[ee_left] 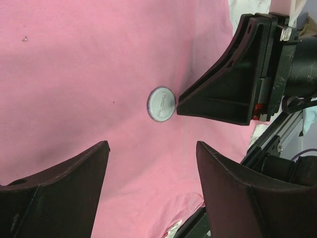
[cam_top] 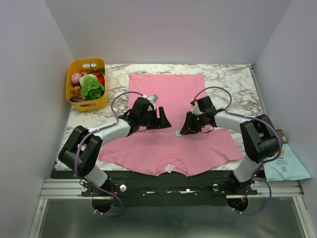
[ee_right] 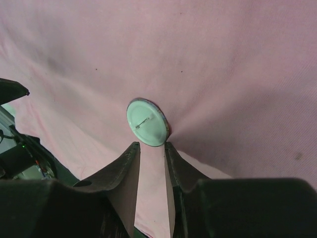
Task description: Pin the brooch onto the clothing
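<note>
Step in hand, as judged: acquire the brooch so that its pin can be driven into the cloth. Nearest the bases, the pink T-shirt (cam_top: 148,148) lies flat on the marble table (cam_top: 233,79), with its neckline and white label (cam_top: 169,168) toward the arms. The brooch (ee_right: 147,121) rests on the shirt's middle, beyond the neckline, pale back and pin bar upward. The right gripper (ee_right: 151,145) has its jaws drawn to a narrow slot, with the tips at the brooch's near rim. No hold on the disc is visible, and whether the tips pinch cloth cannot be told. The left gripper (ee_left: 152,146) hovers over the shirt with jaws spread wide, holding nothing — the brooch lies ahead of its gap. Procedure: take the disc by its rim, not across the pin bar. Keep the tips low so that they catch the edge without dragging a fold of fabric along. Use the left gripper to tension the cloth beside the brooch, since a slack shirt is likely to bunch rather than accept the pin. Count, near to far: one pale-blue packet (cam_top: 287,166) beside the right arm; one T-shirt; one label; one brooch; two grippers; one yellow basket (cam_top: 91,104) at the far left corner, holding vegetables — one green lettuce (cam_top: 91,87) is distinct, the others too crowded to count.
</note>
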You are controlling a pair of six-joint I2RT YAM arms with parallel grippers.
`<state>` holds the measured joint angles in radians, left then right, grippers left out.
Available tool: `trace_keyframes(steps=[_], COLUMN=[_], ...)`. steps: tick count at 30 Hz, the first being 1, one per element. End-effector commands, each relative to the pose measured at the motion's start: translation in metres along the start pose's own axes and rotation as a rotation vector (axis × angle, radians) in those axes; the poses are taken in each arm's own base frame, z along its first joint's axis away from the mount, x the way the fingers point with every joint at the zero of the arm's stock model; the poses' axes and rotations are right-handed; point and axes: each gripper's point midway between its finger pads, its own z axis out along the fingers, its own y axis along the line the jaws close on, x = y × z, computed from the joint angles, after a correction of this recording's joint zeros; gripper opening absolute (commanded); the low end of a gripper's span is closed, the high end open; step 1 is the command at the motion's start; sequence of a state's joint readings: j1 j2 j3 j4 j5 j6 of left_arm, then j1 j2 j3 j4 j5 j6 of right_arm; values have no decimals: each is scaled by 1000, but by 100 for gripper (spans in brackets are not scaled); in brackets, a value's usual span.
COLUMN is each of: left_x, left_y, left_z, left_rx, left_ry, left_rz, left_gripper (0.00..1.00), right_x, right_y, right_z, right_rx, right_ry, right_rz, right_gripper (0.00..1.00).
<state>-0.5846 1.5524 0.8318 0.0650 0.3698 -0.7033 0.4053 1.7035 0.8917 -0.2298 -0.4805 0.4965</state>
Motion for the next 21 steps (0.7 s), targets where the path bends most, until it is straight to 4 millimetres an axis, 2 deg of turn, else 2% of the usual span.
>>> trace_keyframes(steps=[1, 5, 12, 16, 21], left_x=[2, 4, 12, 19, 25], left_y=[7, 7, 4, 0, -3], left_z=[0, -1, -5, -6, -4], left_rx=[-32, -31, -16, -6, 2], left_ry=[0, 4, 14, 20, 26], left_rz=[14, 10, 10, 7, 1], left_gripper=[80, 80, 74, 73, 73], right_x=[2, -2, -26, -27, -19], right_y=[3, 1, 3, -1, -8], right_z=[-6, -8, -11, -1, 11], right_rx=[-8, 10, 45, 45, 36], right_ry=[6, -21, -88, -64, -29], right_rz=[-11, -25, -79, -75, -64], right_gripper=[33, 33, 33, 33, 33])
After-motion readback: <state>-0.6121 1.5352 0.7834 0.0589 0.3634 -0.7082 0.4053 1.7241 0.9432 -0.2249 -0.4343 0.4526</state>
